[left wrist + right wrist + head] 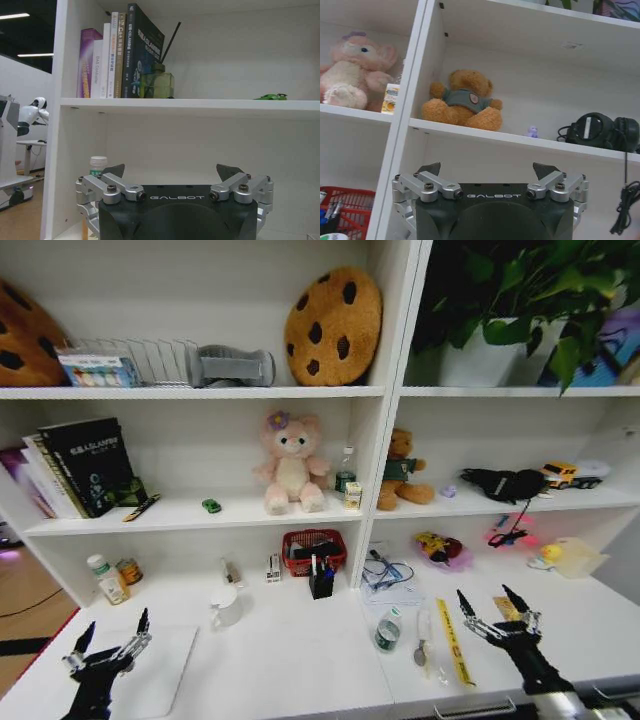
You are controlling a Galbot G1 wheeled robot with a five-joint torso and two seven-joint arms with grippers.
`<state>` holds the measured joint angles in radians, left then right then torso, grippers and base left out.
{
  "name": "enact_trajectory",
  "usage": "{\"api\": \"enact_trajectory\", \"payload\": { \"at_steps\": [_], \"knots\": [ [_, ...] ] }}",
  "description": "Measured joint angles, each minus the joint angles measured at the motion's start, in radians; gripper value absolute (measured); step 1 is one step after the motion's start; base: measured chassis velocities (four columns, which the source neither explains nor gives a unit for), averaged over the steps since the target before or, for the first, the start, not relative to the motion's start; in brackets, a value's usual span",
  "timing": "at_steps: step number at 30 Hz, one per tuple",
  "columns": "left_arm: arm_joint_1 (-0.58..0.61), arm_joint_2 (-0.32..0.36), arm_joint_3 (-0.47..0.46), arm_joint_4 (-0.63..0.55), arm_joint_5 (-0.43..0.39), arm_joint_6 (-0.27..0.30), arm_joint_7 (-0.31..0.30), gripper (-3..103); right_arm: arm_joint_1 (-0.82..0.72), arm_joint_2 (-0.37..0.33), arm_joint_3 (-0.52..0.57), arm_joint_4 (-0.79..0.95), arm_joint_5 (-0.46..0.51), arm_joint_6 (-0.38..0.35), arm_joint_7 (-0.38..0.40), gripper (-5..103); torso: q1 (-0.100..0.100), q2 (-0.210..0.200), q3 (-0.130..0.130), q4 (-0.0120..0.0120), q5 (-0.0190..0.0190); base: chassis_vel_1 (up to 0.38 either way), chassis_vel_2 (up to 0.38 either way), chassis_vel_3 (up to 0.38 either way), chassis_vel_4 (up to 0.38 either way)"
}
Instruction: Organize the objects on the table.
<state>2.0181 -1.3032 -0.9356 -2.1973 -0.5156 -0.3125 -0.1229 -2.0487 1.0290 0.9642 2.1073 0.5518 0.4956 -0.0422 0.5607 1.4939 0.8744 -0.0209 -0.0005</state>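
Both pincers are spread wide and hold nothing. The left pincer (112,636) hangs at the left, well above the flat white board (150,672) that lies on the long white desk (290,660), and its dark fingertips (114,171) point toward the shelf wall without touching anything. The right pincer (492,600) stands open at the right side of the desk, also free, just beside a long yellow strip (455,642) that lies flat on the desk top. Between the two pincers the desk carries a white mug (226,608), a small bottle with a green label (388,631) and a metal spoon (421,650). A red wire basket (313,550) stands further back, against the shelf wall, with a small black pen holder (321,583) just in front of it. The tiny green toy car (211,505) sits on the white shelf board (200,515) above the desk, to the left of a pink plush animal (290,462), and well apart from both pincers. On the same board a thin black pen (141,507) lies tilted, near a row of upright books (80,465).
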Motion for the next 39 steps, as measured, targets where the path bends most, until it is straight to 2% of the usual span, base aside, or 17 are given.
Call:
{"api": "enact_trajectory", "payload": {
  "at_steps": [7,10,17,27,35,38,39],
  "knots": [
    [-0.004,-0.019,0.009,0.003,0.007,-0.002,0.000,100,-0.030,0.018,-0.042,0.017,-0.049,0.004,-0.026,100,0.000,0.000,0.000,-0.0008,0.0004,0.019,0.023,-0.011,-0.005],
    [-0.007,-0.028,0.014,0.003,0.012,-0.002,0.000,100,-0.048,0.032,-0.095,0.021,-0.087,0.021,-0.082,100,0.000,0.000,0.000,-0.0008,0.0007,0.000,0.000,0.000,0.000],
    [-0.007,-0.028,0.011,0.003,0.012,-0.002,0.000,100,-0.024,0.014,-0.162,0.023,-0.106,0.001,-0.119,100,0.000,0.000,0.000,-0.0005,0.0003,0.000,0.000,0.000,0.000],
    [-0.001,-0.039,0.000,-0.002,0.013,-0.002,0.000,100,0.104,-0.055,-0.288,-0.051,-0.082,-0.091,-0.105,100,0.000,0.000,0.000,-0.0008,0.0005,0.000,0.000,0.000,0.000],
    [-0.002,-0.047,0.003,-0.006,0.023,0.000,-0.001,100,0.195,-0.079,-0.350,-0.121,-0.084,-0.124,-0.091,100,0.000,0.000,0.000,-0.0006,0.0005,0.000,0.000,0.000,0.000],
    [-0.004,-0.045,0.002,-0.010,0.024,0.003,-0.002,100,0.221,-0.087,-0.362,-0.133,-0.080,-0.133,-0.084,96,0.000,0.000,0.000,-0.0006,0.0006,0.000,0.000,0.000,0.000],
    [-0.005,-0.044,0.001,-0.012,0.023,0.004,-0.002,100,0.229,-0.089,-0.367,-0.133,-0.078,-0.137,-0.077,91,0.000,0.000,0.000,-0.0006,0.0006,0.000,0.000,0.000,0.000]
  ]
}}
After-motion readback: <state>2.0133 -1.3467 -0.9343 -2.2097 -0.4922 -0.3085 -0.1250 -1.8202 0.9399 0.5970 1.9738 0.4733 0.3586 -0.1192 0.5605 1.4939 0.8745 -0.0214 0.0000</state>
